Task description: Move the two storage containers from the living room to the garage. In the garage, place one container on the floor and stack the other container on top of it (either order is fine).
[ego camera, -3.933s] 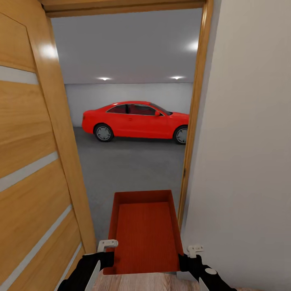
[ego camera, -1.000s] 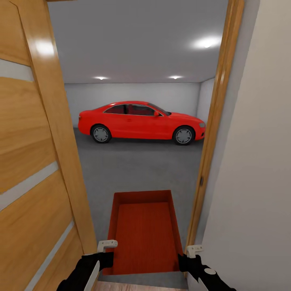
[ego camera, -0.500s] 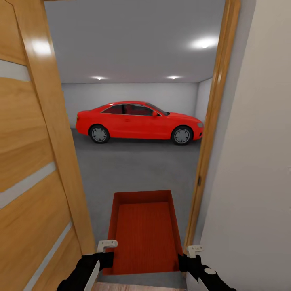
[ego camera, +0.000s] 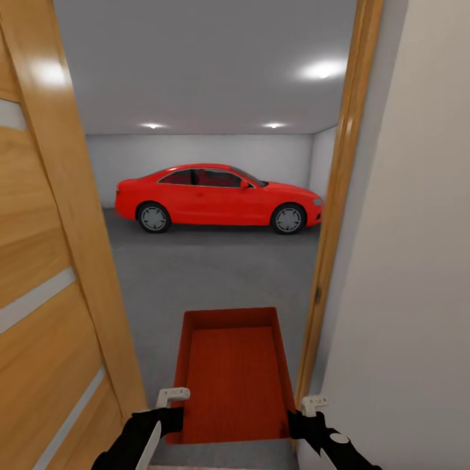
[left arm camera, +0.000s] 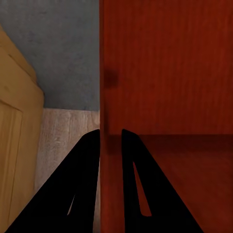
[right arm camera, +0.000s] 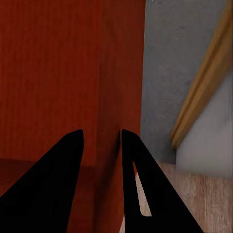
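One rust-red open-top storage container [ego camera: 232, 375] hangs in front of me, carried between both arms in a doorway that opens onto the garage. My left gripper [ego camera: 171, 412] is shut on its left wall, which the left wrist view shows pinched between the two black fingers [left arm camera: 87, 160]. On the opposite side, my right gripper [ego camera: 299, 418] is shut on the right wall, with the container's wall [right arm camera: 110, 97] between its fingers. The garage's dark grey floor [ego camera: 209, 274] lies under and beyond the container.
A honey-coloured wooden door [ego camera: 46, 294] stands open close on the left. The wooden door frame [ego camera: 333, 215] and a white wall [ego camera: 405, 294] are close on the right. A red car [ego camera: 215, 196] is parked across the far end of the garage.
The camera has moved forward into the doorway, so the door and frame slide outward and the wood plank strip at the bottom is nearly gone. The container stays held the same way.
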You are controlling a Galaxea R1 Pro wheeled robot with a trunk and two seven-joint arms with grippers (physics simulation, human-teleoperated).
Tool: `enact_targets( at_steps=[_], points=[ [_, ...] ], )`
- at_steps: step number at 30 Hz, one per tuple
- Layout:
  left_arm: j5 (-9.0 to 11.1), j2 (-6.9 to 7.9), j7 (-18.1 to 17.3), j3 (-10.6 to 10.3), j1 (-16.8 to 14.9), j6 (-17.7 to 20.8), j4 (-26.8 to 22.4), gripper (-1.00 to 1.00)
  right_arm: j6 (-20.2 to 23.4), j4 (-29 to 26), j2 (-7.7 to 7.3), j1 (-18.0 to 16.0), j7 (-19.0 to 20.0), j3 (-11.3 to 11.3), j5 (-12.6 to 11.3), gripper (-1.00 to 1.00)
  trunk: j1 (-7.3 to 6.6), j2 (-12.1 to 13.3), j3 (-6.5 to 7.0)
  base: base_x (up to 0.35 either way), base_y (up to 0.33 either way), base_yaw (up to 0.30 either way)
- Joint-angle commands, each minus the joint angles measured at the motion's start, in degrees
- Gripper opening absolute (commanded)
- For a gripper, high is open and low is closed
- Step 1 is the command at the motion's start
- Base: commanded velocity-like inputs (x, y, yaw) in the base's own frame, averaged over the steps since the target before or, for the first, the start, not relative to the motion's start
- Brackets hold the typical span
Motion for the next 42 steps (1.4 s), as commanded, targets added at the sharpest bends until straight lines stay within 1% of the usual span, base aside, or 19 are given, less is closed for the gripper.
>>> enact_targets(
  at_steps=[1,13,16,26,33,42],
  points=[
    [-0.7,0.07,-0.1,1.1,-0.1,0.4,-2.8,-1.0,-0.2,0.1,-0.11,0.0,3.9,1.5,0.5,-1.0,0.05,-0.1,-0.12,0.311,0.0,0.0],
    [-0.7,0.07,-0.1,1.1,-0.1,0.4,-2.8,-1.0,-0.3,0.1,-0.13,0.0,3.9,1.5,0.5,-1.0,0.05,-0.1,-0.12,0.326,0.0,0.0],
    [-0.7,0.07,-0.1,1.1,-0.1,0.3,-2.8,-1.0,-0.3,0.1,-0.13,0.0,3.9,1.5,0.5,-1.0,0.05,-0.1,-0.12,0.202,0.0,0.0],
    [-0.8,0.07,0.1,1.1,-0.1,0.4,-2.8,-1.0,-0.3,0.1,-0.14,0.0,3.9,1.5,0.7,-1.0,0.05,-0.1,-0.12,0.015,0.0,0.0],
    [-0.8,0.07,0.1,1.1,-0.1,0.4,-2.8,-1.0,-0.3,0.1,-0.14,0.0,3.9,1.5,0.6,-1.0,0.05,-0.1,-0.12,0.03,0.123,0.0],
    [-0.9,0.07,0.1,1.1,-0.1,0.3,-2.8,-1.0,-0.3,0.1,-0.14,0.0,3.9,1.5,0.5,-1.0,0.05,-0.1,-0.12,0.004,0.015,0.0]
  ],
)
